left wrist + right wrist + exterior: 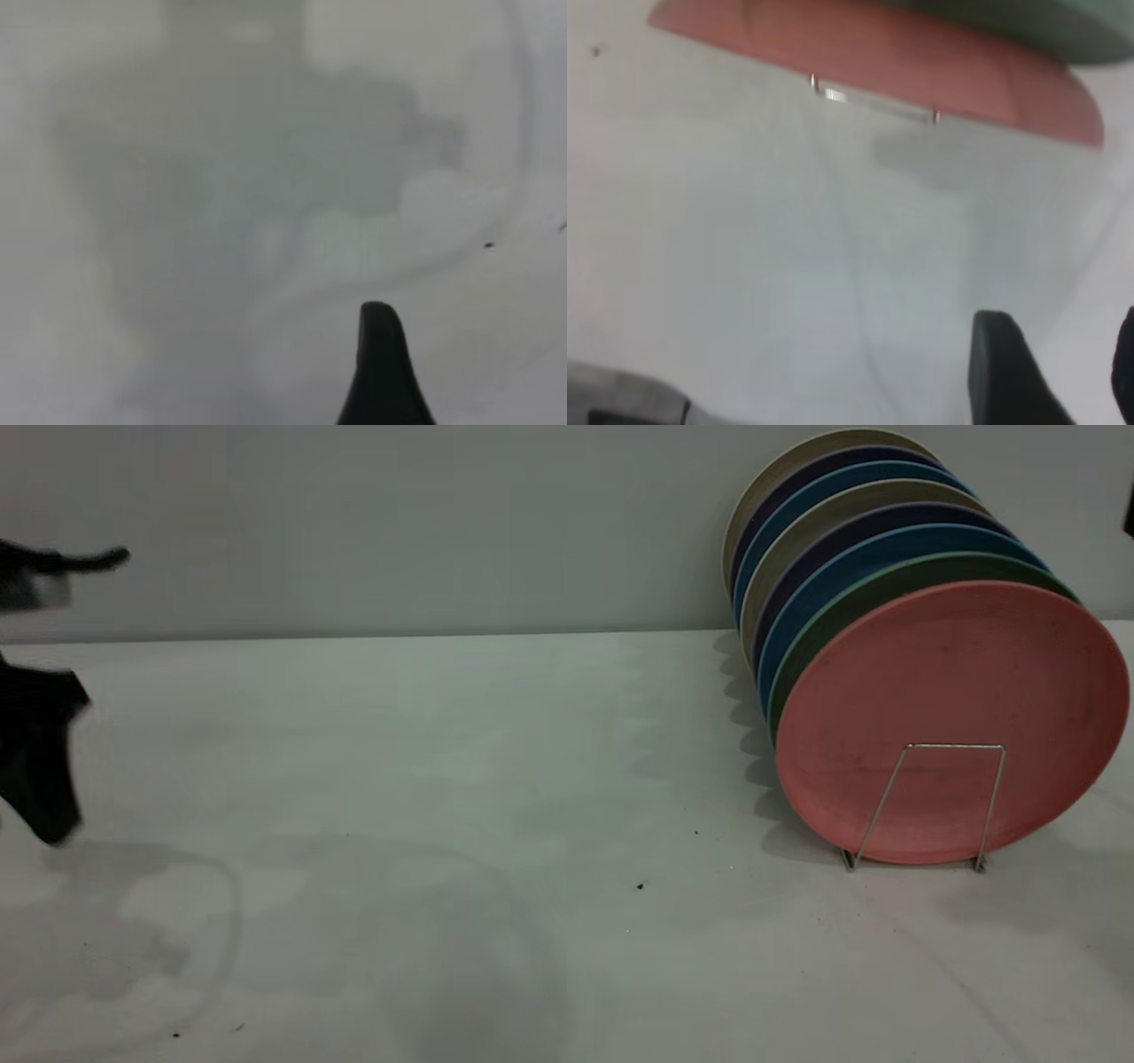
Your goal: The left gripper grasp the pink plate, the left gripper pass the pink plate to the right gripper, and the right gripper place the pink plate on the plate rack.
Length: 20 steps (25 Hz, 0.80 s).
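Exterior view: white table (443, 779). At its right side, a wire plate rack (939, 802) holds a row of plates on edge, leaning back toward the wall. The pink plate (952, 700) is the frontmost in the rack, upright, its face to the camera, one silver loop of the rack crossing its lower part. Directly behind it is a green plate (850, 602), then blue, dark purple and beige plates (797, 522) packed close in a row. Left end effector (35, 779) at the far left edge of the view, low over the table, well apart from the rack, holding nothing; whether its jaws are spread, cannot tell. Right arm shows only as a dark sliver at the far right edge.

Left wrist view: one black fingertip (381, 363) over bare table; shadow below it. Second finger out of view.

Right wrist view: right end effector (1063, 372) shows two dark fingertips with a clear gap between them, spread, empty. Farther off, the pink plate's lower rim (921, 71) with the rack's wire loop (873, 99) in front; green plate's edge (1028, 27) just behind.
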Motion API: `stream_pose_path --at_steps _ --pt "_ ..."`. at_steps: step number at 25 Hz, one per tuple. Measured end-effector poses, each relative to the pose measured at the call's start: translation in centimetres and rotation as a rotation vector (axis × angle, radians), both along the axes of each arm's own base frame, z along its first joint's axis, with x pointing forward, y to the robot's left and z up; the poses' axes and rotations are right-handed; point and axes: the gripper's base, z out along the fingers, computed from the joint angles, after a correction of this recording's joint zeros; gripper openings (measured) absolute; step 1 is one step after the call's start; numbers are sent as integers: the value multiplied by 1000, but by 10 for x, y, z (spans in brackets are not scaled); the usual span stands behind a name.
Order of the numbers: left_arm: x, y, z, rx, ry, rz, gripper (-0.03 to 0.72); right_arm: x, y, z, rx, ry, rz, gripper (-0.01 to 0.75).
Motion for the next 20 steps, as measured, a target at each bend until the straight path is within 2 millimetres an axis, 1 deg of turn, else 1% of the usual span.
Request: stream_pose_path --at_steps 3,5,8,9,11,14,18,20 --pt "-7 2 38 36 -99 20 532 -8 -2 8 -9 5 -19 327" --pt "-16 2 67 43 -174 25 523 -19 -2 16 -7 -9 -33 330" --pt "-36 0 103 45 -246 28 518 -46 -4 31 -1 -42 -41 332" --pt "-43 0 114 46 -269 27 518 -58 -4 37 6 -56 -42 332" --pt "-60 -2 129 47 -299 26 518 -85 -5 48 22 -92 -43 332" --pt "-93 -4 139 49 -342 26 518 -125 -6 55 37 -132 -32 332" --pt "-141 -8 138 48 -383 27 518 -172 -9 59 35 -200 -3 332" --pt "-163 -10 137 37 -415 31 518 -191 -10 54 31 -217 16 332"
